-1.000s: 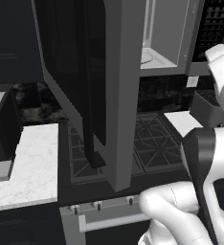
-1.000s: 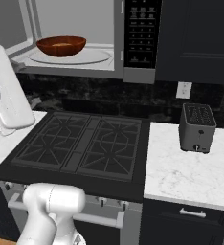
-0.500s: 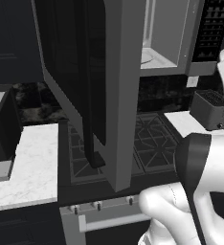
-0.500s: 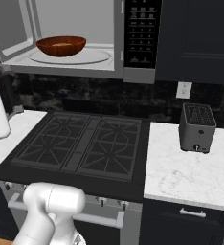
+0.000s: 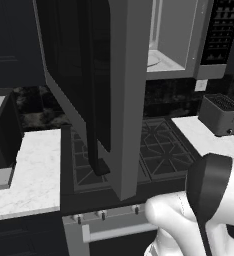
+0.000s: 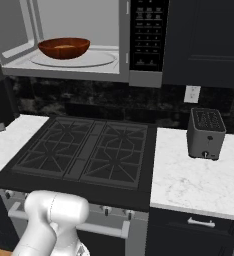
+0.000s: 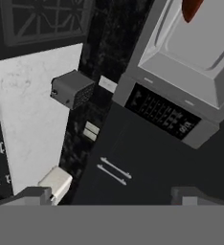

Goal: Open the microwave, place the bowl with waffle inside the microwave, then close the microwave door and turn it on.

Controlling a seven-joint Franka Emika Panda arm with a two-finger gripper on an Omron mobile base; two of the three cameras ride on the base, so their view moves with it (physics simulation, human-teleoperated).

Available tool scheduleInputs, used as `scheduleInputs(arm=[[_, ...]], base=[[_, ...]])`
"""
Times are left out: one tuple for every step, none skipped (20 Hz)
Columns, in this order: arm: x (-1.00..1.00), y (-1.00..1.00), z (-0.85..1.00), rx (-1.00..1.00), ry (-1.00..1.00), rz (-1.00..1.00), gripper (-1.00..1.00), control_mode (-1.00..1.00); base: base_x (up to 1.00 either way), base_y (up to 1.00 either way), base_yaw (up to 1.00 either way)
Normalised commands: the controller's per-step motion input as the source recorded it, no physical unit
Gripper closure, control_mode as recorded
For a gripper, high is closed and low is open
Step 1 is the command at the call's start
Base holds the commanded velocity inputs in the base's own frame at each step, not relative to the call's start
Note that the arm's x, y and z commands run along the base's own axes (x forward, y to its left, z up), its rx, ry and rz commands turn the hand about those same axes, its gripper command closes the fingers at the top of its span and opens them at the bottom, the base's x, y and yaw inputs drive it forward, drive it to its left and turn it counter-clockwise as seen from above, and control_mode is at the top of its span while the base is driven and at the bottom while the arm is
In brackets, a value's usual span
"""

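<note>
Your microwave (image 6: 84,40) stands open above the stove (image 6: 84,152), its door (image 5: 96,85) swung wide out over the burners. The bowl (image 6: 64,47) sits inside on the turntable at about 9 o'clock from the keypad (image 6: 148,35), the waffle (image 6: 63,46) in it. Your gripper (image 7: 111,198) hangs clear, jaws spread wide and holding nothing. The toaster (image 6: 205,133) sits at 4 o'clock from the microwave.

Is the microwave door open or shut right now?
Open. The microwave door is swung out over the stove, and the bowl sits in plain view inside the cavity.
</note>
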Motion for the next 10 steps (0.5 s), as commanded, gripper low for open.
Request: scheduleInputs(arm=[[-0.46,0.00,0.00,0.00,-0.16,0.00,-1.00,-1.00],[-0.46,0.00,0.00,0.00,-0.16,0.00,-1.00,-1.00],[-0.45,0.00,0.00,0.00,-0.15,0.00,-1.00,-1.00],[-0.41,0.00,0.00,0.00,-0.14,0.00,-1.00,-1.00],[-0.38,0.00,0.00,0.00,-0.13,0.00,-1.00,-1.00],[-0.34,0.04,0.00,0.00,-0.13,0.00,-1.00,-1.00],[-0.26,0.07,0.00,0.00,-0.12,0.00,-1.00,-1.00],[-0.19,0.12,-0.01,0.00,-0.12,0.00,-1.00,-1.00],[-0.19,0.14,-0.01,0.00,-0.12,0.00,-1.00,-1.00],[-0.19,0.17,-0.01,0.00,-0.13,0.00,-1.00,-1.00]], base=[[0.00,0.00,0.00],[0.00,0.00,0.00],[0.00,0.00,0.00],[0.00,0.00,0.00],[0.00,0.00,0.00],[0.00,0.00,0.00],[0.00,0.00,0.00],[0.00,0.00,0.00],[0.00,0.00,0.00],[0.00,0.00,0.00]])
